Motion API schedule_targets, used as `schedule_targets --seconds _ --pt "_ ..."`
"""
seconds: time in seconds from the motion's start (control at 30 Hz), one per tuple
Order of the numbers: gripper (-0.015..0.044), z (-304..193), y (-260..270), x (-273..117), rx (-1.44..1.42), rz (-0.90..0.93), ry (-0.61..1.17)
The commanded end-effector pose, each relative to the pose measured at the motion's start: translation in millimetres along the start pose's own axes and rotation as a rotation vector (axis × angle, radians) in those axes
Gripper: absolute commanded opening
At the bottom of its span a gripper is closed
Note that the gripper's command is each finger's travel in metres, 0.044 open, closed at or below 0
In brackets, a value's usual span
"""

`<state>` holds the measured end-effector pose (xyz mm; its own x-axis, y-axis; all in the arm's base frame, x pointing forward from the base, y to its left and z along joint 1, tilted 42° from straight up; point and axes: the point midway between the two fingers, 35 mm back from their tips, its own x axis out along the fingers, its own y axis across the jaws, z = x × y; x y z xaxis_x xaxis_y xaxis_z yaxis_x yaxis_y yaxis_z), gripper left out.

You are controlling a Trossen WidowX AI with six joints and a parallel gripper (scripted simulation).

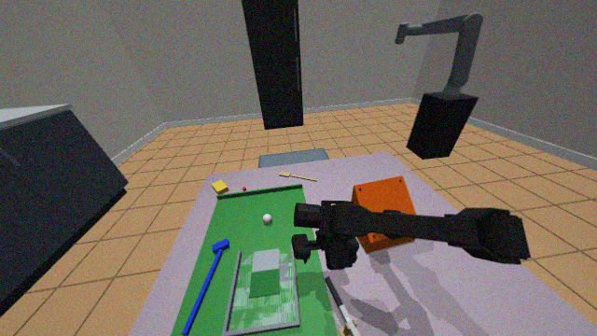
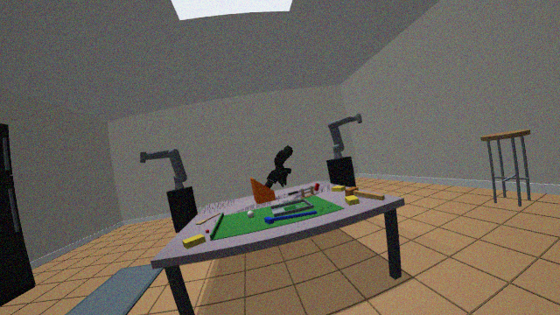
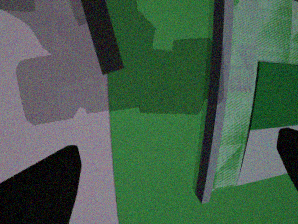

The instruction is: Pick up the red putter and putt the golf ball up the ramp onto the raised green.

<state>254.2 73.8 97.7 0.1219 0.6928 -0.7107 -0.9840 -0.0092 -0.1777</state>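
The red putter lies beside the green mat's edge. Its black grip and pale shaft show, and a red end shows small in the exterior view. My gripper is open and empty, pointing down above the mat's edge near the grip end. The white golf ball rests on the mat beyond the ramp's low end. The pale ramp leads to the raised green. Small wooden supports are partly visible at the putter.
Grey rails surround the ramp. A blue putter lies on their far side. An orange block stands beside the arm. Yellow blocks, a wooden stick and a mallet lie near the table's edges.
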Motion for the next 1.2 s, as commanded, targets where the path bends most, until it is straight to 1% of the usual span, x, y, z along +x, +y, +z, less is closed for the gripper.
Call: schedule_targets --seconds 0.0,0.07,0.33,0.57,0.77,0.97,1.17 --pt "0.0440 49.8 21.5 28.8 -0.131 0.218 -0.226" --pt "0.0440 58.0 25.2 32.8 -0.147 0.250 -0.264" --pt "0.0440 54.7 25.4 33.7 -0.147 0.250 -0.264" --pt "0.0440 54.2 30.4 54.7 -0.147 0.250 -0.265" --pt "0.0440 53.7 31.1 58.4 -0.147 0.250 -0.265" --pt "0.0440 53.7 35.7 77.4 -0.147 0.250 -0.266" --pt "0.0440 53.7 36.1 78.8 -0.147 0.250 -0.266"
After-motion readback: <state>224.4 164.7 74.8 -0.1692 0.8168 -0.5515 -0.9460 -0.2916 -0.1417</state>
